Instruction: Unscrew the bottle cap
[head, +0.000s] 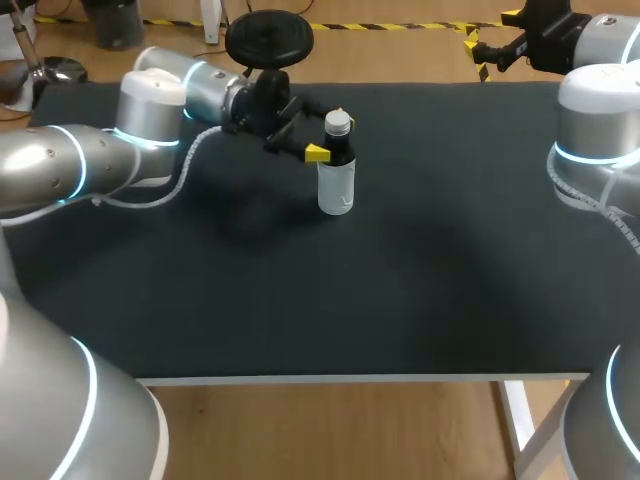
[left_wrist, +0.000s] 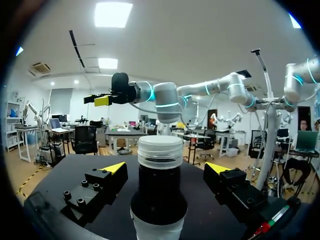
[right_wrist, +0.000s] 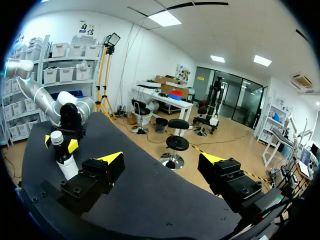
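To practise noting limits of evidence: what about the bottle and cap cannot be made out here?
Base of the bottle: left wrist view, cut by the frame edge.
Threads of the cap, so its looseness: every view, hidden under it.
Whether the left gripper touches the bottle: head view, too small.

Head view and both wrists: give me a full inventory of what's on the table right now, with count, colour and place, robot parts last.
table: one, black top, under everything.
bottle: one, dark upper part and pale lower part, upright at the table's far middle.
cap: one, whitish, on the bottle's neck.
left arm: one, silver, comes in from the left and ends at the bottle.
right arm: one, silver, at the right edge.
left pincer: one, black with yellow tips, open, one finger on each side of the bottle's dark part, gaps showing.
right pincer: one, black with yellow tips, open, empty, near the far right corner.
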